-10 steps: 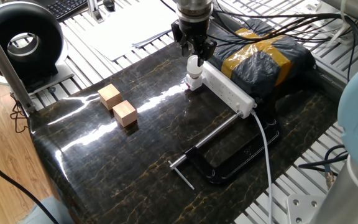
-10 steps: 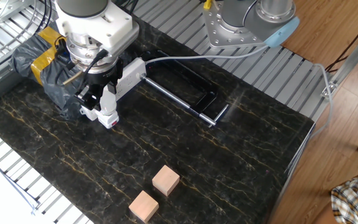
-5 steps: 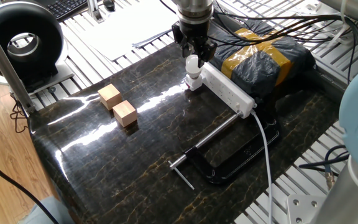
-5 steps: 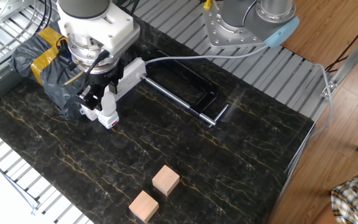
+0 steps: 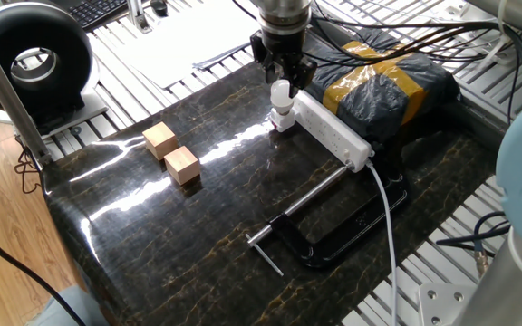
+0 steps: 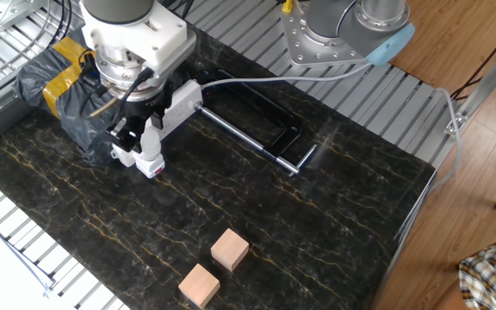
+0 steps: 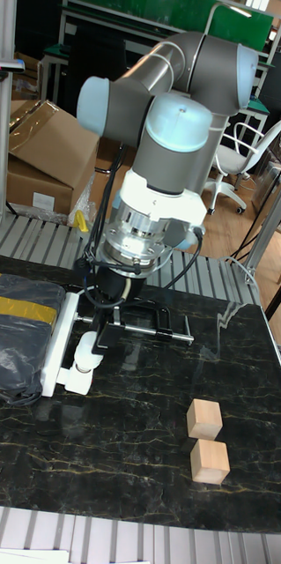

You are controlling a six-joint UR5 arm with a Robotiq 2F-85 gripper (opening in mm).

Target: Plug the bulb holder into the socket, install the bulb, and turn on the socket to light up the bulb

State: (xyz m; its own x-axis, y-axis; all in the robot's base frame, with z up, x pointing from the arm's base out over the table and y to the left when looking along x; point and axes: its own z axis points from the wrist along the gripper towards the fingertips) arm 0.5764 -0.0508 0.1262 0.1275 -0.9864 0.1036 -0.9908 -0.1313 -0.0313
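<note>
The black two-finger pincer stands upright over the 12 o'clock end of the long white multi-outlet power strip, its fingers closed around the small white round-topped bulb. The bulb sits in the small white cube-shaped bulb holder, which is seated on the strip's end outlet. On the dark marbled bench, two tan wooden cubes lie well apart at about 9 o'clock from the strip, with a small gap between them. A black metal clamp lies at 5 o'clock, beside the strip's thick white cable.
</note>
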